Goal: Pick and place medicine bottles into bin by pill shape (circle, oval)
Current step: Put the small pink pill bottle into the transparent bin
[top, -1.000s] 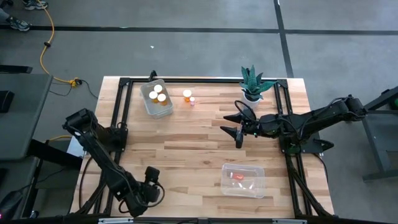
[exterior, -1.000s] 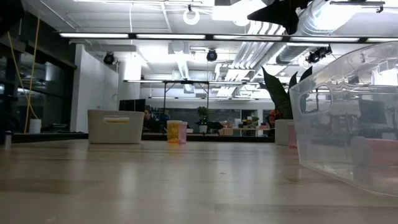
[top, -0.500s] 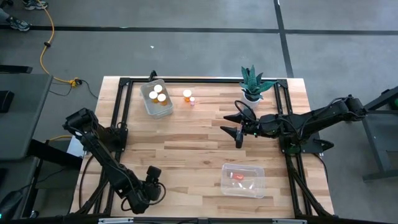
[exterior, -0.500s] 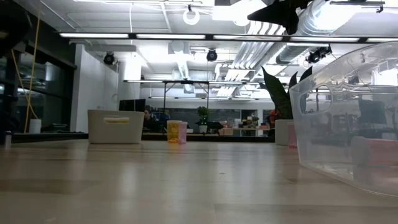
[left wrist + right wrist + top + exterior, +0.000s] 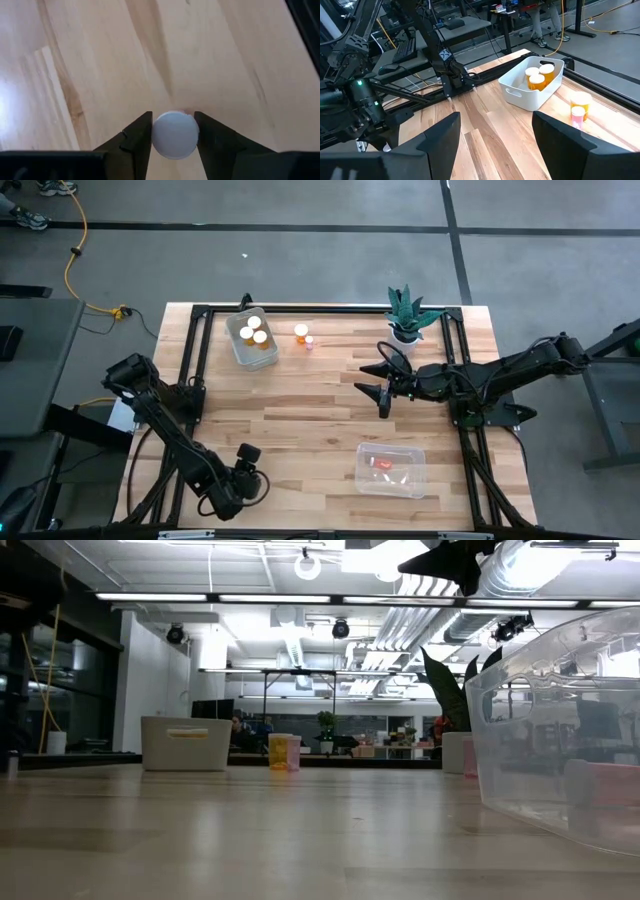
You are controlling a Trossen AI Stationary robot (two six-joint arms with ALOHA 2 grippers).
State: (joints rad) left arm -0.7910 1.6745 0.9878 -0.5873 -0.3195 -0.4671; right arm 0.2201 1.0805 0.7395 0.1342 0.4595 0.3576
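Observation:
My left gripper (image 5: pixel 247 473) is near the table's front left, shut on a small medicine bottle with a round white cap (image 5: pixel 175 135) and a hint of pink below it. My right gripper (image 5: pixel 368 380) hangs open and empty over the table's middle right. Two more bottles, an amber one (image 5: pixel 301 332) and a small pink one (image 5: pixel 309 342), stand on their bases at the far side. A white bin (image 5: pixel 250 338) at the far left holds three amber bottles. A clear tub (image 5: pixel 390 468) at the front right holds reddish bottles. My left gripper pinches the bottle at the rim of its white cap (image 5: pixel 159 135) between its two fingers, one on each side. The fingers come from above, pointing down. The bottle stands upright in the hold; whether its base is on the table I cannot tell.
A potted green plant (image 5: pixel 407 315) stands at the far right. Black frame rails run along the table's left (image 5: pixel 192 370) and right (image 5: pixel 462 380) sides. Bare wood lies between the bin, the tub and the grippers.
My left gripper has come down a little and closed on the bottle. My right arm has kept still.

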